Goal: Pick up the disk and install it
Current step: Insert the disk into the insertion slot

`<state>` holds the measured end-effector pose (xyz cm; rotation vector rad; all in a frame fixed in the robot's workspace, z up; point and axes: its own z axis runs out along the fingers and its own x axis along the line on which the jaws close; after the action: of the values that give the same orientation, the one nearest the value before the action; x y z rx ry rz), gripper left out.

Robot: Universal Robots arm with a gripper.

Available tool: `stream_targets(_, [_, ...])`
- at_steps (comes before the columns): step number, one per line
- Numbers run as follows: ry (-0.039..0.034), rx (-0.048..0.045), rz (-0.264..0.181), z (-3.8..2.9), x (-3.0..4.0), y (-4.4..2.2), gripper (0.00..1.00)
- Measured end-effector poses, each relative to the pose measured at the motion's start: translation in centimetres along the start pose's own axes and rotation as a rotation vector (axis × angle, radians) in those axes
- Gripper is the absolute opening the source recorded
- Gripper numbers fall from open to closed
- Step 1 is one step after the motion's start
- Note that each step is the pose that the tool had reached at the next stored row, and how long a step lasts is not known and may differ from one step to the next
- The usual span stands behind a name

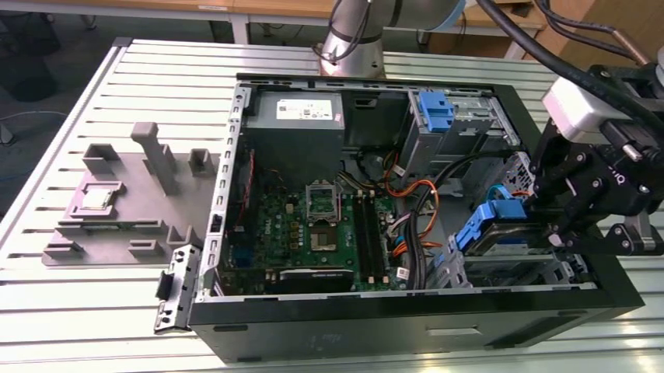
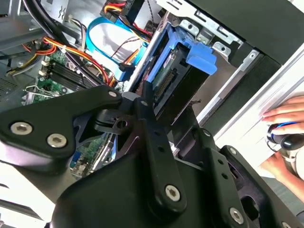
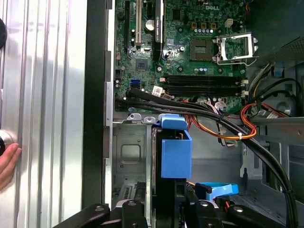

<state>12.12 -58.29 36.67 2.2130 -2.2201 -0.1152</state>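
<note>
We see the hand (image 1: 555,224) pinching the disk (image 1: 500,231); the disk sits tilted at the drive bay (image 1: 518,268) inside the case (image 1: 394,330), on the exterior view's right.

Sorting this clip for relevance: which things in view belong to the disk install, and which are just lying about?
Job: disk, held by the gripper; metal bay of the case beside it.
Lying about: grey tray with a chip on it, power supply, motherboard, blue bracket, a person's hand.
</note>
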Motion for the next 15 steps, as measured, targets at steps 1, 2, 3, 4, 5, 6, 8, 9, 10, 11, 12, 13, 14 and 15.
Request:
stream_targets(1, [0.0002, 0.0000, 0.000, 0.00, 0.00, 0.00, 0.42])
stream_targets(2, [0.0002, 0.0000, 0.000, 0.00, 0.00, 0.00, 0.42])
stream_targets(3, [0.0003, 0.0000, 0.000, 0.00, 0.00, 0.00, 0.42])
stream_targets(4, [0.0001, 0.0000, 0.000, 0.02, 0.00, 0.00, 0.42])
stream_targets(5, [0.0001, 0.0000, 0.000, 0.02, 0.00, 0.00, 0.42])
stream_targets(6, [0.0001, 0.0000, 0.000, 0.03, 0.00, 0.00, 0.42])
stream_targets(8, [0.0001, 0.0000, 0.000, 0.04, 0.00, 0.00, 0.42])
stream_targets(9, [0.0001, 0.0000, 0.000, 0.04, 0.00, 0.00, 0.42])
stream_targets(10, [0.0001, 0.0000, 0.000, 0.05, 0.00, 0.00, 0.42])
stream_targets(11, [0.0001, 0.0000, 0.000, 0.06, 0.00, 0.00, 0.43])
stream_targets(12, [0.0001, 0.0000, 0.000, 0.06, 0.00, 0.00, 0.43])
stream_targets(13, [0.0002, 0.0000, 0.000, 0.06, 0.00, 0.00, 0.49])
stream_targets(14, [0.0001, 0.0000, 0.000, 0.07, 0.00, -0.01, 0.49])
stream_targets(15, [-0.0001, 0.0000, 0.000, 0.08, 0.00, 0.00, 0.49])
